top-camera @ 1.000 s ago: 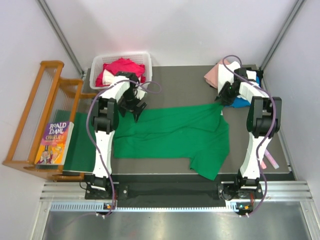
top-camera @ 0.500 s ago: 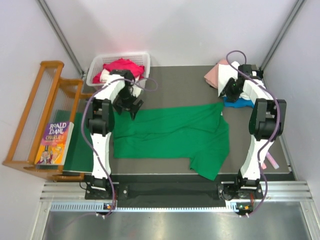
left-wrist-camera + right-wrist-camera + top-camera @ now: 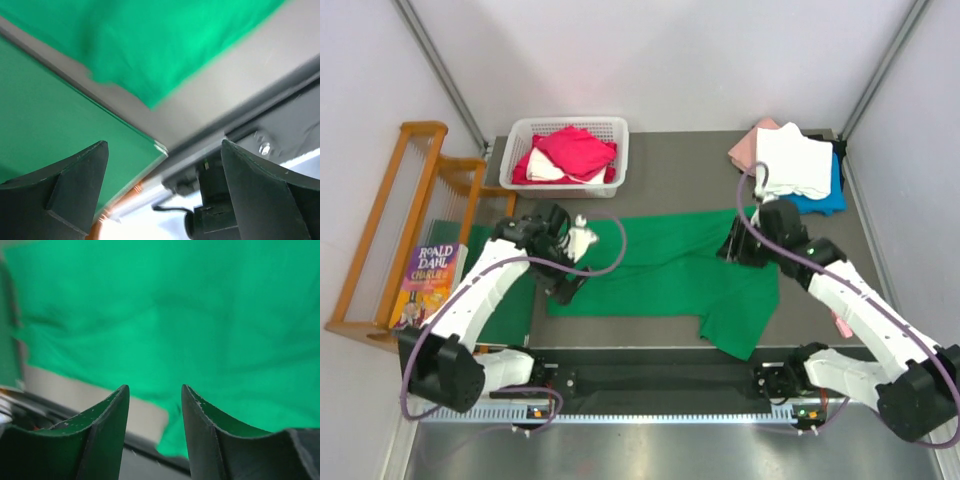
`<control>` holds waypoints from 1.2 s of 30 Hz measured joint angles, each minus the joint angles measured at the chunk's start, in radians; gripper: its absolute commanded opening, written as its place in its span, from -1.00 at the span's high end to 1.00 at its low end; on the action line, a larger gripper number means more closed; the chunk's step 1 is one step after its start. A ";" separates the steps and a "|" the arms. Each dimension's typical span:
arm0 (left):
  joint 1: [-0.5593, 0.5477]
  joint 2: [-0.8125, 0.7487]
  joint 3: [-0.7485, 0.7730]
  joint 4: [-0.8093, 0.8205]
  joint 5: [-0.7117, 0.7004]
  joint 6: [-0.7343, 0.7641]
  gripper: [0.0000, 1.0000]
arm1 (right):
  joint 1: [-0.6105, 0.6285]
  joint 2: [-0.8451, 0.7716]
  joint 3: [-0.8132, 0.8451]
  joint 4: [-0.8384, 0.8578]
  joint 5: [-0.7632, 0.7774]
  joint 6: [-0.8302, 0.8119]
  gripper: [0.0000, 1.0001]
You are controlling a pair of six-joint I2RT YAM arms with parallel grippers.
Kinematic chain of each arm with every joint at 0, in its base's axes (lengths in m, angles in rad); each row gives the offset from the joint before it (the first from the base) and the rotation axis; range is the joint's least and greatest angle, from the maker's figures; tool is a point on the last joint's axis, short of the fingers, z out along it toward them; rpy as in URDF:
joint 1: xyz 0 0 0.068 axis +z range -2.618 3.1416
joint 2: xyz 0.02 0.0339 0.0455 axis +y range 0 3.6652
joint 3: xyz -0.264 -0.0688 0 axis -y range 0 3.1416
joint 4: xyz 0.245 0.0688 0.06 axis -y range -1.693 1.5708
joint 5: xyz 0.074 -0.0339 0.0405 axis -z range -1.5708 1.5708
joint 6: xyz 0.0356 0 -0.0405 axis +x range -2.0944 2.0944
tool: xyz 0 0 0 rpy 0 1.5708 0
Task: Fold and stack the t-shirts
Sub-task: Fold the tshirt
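My left pincer (image 3: 162, 150) is wide open and empty above the near left corner of the bright green t-shirt (image 3: 660, 270), which lies spread across the middle of the counter (image 3: 680, 165). My right pincer (image 3: 154, 390) hangs half open over the shirt's right side, holding nothing. A white tee (image 3: 798, 160) tops the folded stack at far right.

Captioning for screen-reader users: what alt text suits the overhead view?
A bright green t-shirt lies spread across a dark table, with the left gripper at its left edge and the right gripper at its right side. Behind sit a white basket of red and white shirts and a folded stack of pink, white and blue ones.
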 measured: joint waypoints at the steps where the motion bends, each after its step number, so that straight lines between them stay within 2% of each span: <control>1: 0.000 -0.007 -0.064 -0.008 -0.014 0.003 -0.97 | 0.019 -0.015 -0.046 -0.013 0.005 0.011 0.07; 3: 0.004 0.019 -0.157 -0.008 -0.041 0.006 -0.98 | 0.045 -0.043 -0.153 -0.039 0.014 0.037 0.05; 6: 0.005 0.050 -0.177 -0.003 -0.070 0.003 -0.97 | 0.050 -0.058 -0.227 -0.090 0.034 0.064 0.07; 12: 0.005 0.127 -0.106 0.037 -0.072 -0.019 -0.98 | 0.050 -0.056 -0.223 -0.083 0.057 0.079 0.09; 18: 0.004 0.135 -0.111 0.055 -0.048 -0.024 -0.98 | 0.073 -0.064 -0.225 -0.087 0.061 0.092 0.09; 28: 0.004 0.031 -0.304 0.099 -0.106 -0.017 -0.97 | 0.226 -0.162 -0.314 -0.135 0.064 0.153 0.07; 36: 0.004 -0.009 -0.356 0.210 -0.167 0.003 -0.97 | 0.388 -0.127 -0.354 -0.143 0.088 0.215 0.05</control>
